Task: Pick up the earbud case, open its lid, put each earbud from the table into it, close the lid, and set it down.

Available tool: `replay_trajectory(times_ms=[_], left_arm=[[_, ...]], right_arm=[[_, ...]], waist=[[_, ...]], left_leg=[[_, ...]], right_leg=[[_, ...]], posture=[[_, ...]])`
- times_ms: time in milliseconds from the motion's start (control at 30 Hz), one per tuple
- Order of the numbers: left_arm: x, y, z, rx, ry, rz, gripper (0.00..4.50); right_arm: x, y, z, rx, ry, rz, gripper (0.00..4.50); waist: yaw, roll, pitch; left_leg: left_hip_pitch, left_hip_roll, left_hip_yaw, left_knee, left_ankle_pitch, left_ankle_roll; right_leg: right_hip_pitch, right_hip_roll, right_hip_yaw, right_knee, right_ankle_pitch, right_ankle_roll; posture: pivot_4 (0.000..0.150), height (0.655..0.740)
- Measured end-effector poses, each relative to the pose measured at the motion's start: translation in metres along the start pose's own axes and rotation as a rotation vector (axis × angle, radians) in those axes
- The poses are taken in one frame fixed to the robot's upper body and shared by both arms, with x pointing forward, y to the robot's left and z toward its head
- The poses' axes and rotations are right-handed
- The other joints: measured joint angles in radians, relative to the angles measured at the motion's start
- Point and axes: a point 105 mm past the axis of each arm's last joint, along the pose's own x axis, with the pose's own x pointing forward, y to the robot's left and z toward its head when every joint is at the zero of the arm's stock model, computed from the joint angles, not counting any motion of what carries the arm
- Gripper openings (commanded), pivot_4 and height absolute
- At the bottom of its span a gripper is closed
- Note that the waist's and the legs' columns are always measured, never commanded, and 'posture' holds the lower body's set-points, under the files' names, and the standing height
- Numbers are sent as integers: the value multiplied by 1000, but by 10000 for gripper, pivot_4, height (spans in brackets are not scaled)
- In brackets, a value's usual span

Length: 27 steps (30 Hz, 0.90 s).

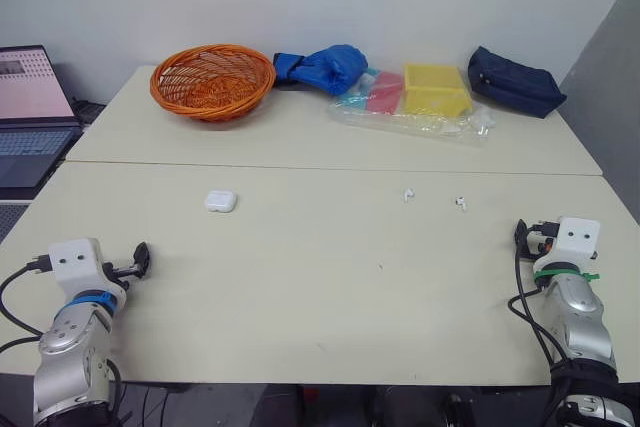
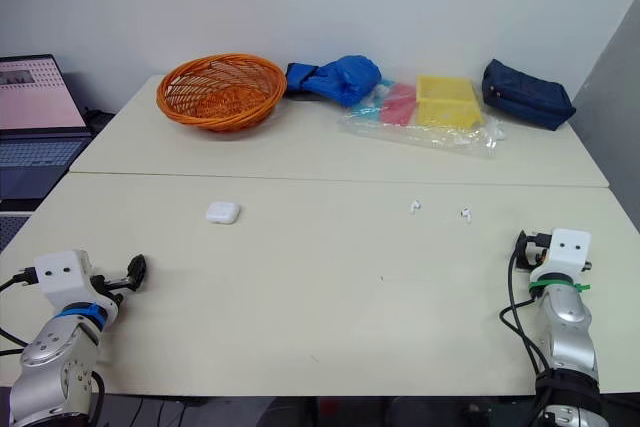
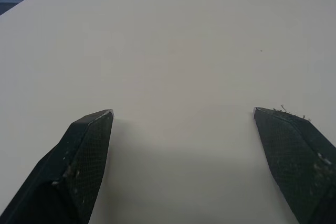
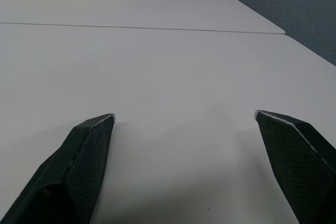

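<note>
The white earbud case (image 1: 220,201) lies shut on the near table (image 1: 300,287), left of centre. Two small white earbuds lie apart to its right: one earbud (image 1: 408,194) near the middle and the other earbud (image 1: 461,203) further right. My left gripper (image 1: 140,258) rests low at the near left edge, well short of the case. In the left wrist view its fingers (image 3: 89,150) stand wide apart over bare tabletop. My right gripper (image 1: 521,236) sits at the near right edge, nearer than the right earbud, with its fingers (image 4: 86,153) spread open and nothing between them.
On the far table stand an orange wicker basket (image 1: 212,79), a blue bundle (image 1: 325,67), a yellow box (image 1: 436,89) on a clear plastic bag (image 1: 410,119), and a navy pouch (image 1: 515,80). An open laptop (image 1: 30,112) sits off the left side. A seam divides the two tables.
</note>
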Motion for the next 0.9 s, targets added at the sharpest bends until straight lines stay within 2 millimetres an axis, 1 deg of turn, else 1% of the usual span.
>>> replay_trajectory(times_ms=[133,267,333,400,433,633,700,767,833,900], left_arm=[[-1,-1,1,4,-3,1,44676],[-9,-5,1,52,-8,-19,44676],[-14,-9,3,54,-15,-40,44676],[-19,-14,7,36,-31,-75,44676],[-21,-17,12,27,-46,-95,44676],[-33,-31,30,12,-93,-192,44676],[-35,-38,34,7,-102,-225,44676],[-36,-52,39,7,-105,-285,44676],[-35,-76,44,10,-108,-376,44676],[-32,-92,46,17,-107,-430,44676]], right_arm=[[0,0,0,-1,-1,-3,45000],[1,0,2,-4,-5,1,45000],[2,1,6,-16,-19,25,45000],[5,3,14,-27,-40,52,45000],[7,6,21,-32,-61,67,45000],[13,27,60,-48,-174,174,45000],[14,36,70,-49,-191,221,45000],[16,50,81,-48,-203,316,45000],[15,75,100,-54,-224,490,45000],[6,103,119,-69,-251,680,45000]], waist=[[0,0,0],[-1,0,0],[-1,0,0],[-1,0,1],[-1,0,1],[0,0,1],[0,0,1],[0,1,1],[0,2,3],[0,2,3]], left_leg=[[0,0,0,0,0,0],[0,0,2,0,0,0],[0,0,3,0,0,0],[0,0,3,0,0,0],[0,1,3,0,0,0],[0,0,3,0,0,0],[-1,0,3,0,0,0],[0,0,4,0,0,0],[0,-1,4,1,0,0],[0,-1,4,1,0,0]], right_leg=[[0,0,0,0,0,0],[-1,0,2,0,0,0],[-1,0,3,0,0,1],[-1,0,4,-1,1,1],[-1,0,4,0,1,1],[-1,0,4,-1,1,1],[-1,0,4,-1,1,1],[-1,0,4,-1,1,2],[-1,1,5,-1,2,3],[-1,2,5,-1,2,3]], posture=[[1500,7400],[1500,7400],[1500,7400],[1500,7400],[1500,7400],[1500,7400],[1500,7400],[1500,7400],[1500,7400],[1500,7400]])
